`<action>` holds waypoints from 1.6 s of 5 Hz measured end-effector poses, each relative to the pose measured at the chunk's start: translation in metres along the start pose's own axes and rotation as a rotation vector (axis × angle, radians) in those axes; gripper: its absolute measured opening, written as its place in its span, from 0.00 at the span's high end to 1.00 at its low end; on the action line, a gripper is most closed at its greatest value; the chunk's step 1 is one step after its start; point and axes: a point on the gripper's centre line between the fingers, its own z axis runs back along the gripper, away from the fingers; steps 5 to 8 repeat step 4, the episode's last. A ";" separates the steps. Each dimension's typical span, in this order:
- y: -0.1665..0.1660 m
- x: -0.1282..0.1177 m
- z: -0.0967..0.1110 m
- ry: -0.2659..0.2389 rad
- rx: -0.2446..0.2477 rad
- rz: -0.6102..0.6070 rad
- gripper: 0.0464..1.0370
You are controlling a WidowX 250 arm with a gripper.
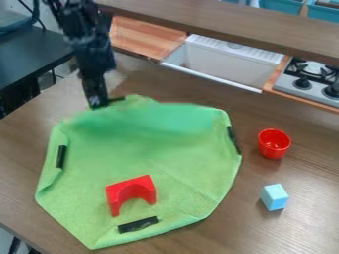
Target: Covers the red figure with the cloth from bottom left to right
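- Nearest the camera is the near corner of the green cloth (142,154), which lies spread on the brown table (301,223), its left edge partly turned over and creases running across its near right part.
- Just in from the cloth's near edge lies a black strip (138,224); another black strip (61,156) sits by the left edge and a third black strip (234,140) along the right edge.
- The red figure (130,185), an arch-shaped block, stands on the near part of the cloth, uncovered, its hollow facing the near side. It is well apart from my jaws, nearer the camera and a little to their right.
- My gripper (100,104) hangs down at the cloth's far left edge, with my black arm (91,44) coming in from the far left. A dark piece (117,99) lies just right of my jaws, at that same edge.
- The cloth spreads from my jaws toward the near side and the right. I cannot tell whether they stand apart, together or clamped on its edge.
- Right of the cloth, on the table, are a red cup (273,144) and, nearer the camera, a light blue cube (274,197).
- Beyond the table are a white sink (222,64) and, at the far right, a stove (291,83).
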 end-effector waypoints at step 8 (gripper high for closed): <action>-0.099 -0.013 0.021 0.083 0.029 -0.142 1.00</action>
